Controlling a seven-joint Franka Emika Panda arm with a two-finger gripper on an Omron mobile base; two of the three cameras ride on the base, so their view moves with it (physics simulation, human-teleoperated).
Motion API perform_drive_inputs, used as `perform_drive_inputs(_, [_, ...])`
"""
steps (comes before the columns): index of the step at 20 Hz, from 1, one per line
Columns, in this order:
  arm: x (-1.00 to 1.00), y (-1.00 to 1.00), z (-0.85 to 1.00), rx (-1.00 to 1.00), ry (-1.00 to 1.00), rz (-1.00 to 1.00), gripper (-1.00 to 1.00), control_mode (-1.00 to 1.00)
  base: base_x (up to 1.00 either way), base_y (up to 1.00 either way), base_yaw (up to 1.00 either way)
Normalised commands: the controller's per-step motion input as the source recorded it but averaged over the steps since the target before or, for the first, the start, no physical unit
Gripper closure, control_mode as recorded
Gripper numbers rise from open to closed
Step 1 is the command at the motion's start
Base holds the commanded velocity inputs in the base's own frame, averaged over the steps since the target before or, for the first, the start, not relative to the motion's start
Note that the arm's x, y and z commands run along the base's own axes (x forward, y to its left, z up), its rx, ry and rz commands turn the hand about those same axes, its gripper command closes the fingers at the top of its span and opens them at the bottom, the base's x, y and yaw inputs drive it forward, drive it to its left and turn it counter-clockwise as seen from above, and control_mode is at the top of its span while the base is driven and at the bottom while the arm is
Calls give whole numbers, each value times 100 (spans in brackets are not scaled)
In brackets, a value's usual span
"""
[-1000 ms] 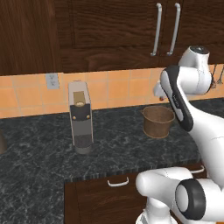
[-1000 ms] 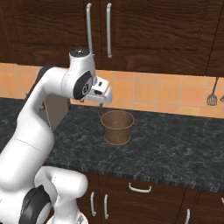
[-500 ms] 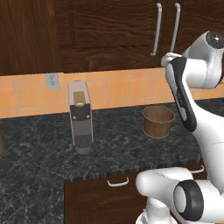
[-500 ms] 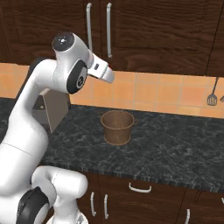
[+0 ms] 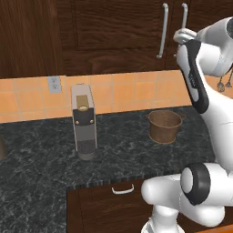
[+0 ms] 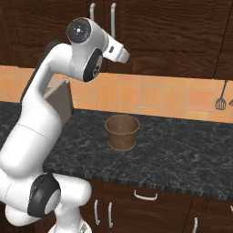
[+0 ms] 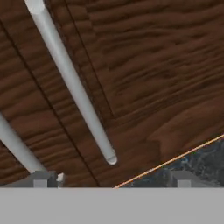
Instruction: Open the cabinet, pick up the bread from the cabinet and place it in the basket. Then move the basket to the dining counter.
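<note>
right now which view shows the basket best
The right base view: the basket stands whole and unblocked on the dark counter. The left base view also shows it, beside the arm. The hand view faces the cabinet door.

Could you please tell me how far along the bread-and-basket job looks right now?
Nothing looks finished: the dark brown wood wall cabinet has its doors shut, and the round brown woven basket sits on the dark speckled granite worktop with nothing visible inside. In hand: the open end effector is at the long silver bar handles, gripping nothing. Left: opening the cabinet, moving the bread, carrying the basket across.
</note>
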Motion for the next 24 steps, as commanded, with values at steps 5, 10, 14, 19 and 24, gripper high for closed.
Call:
perform_drive_inputs(5, [63, -9, 25, -9, 3, 13, -100, -100, 0, 0, 0])
perform_drive_inputs(10, [48, 11, 0, -7, 4, 0, -100, -100, 0, 0, 0])
perform_drive_inputs(14, [54, 0, 0, 0, 0, 0, -100, -100, 0, 0, 0])
perform_drive_inputs(19, [53, 0, 0, 0, 0, 0, -100, -100, 0, 0, 0])
perform_drive_inputs(24, [32, 4, -10, 0, -9, 0, -100, -100, 0, 0, 0])
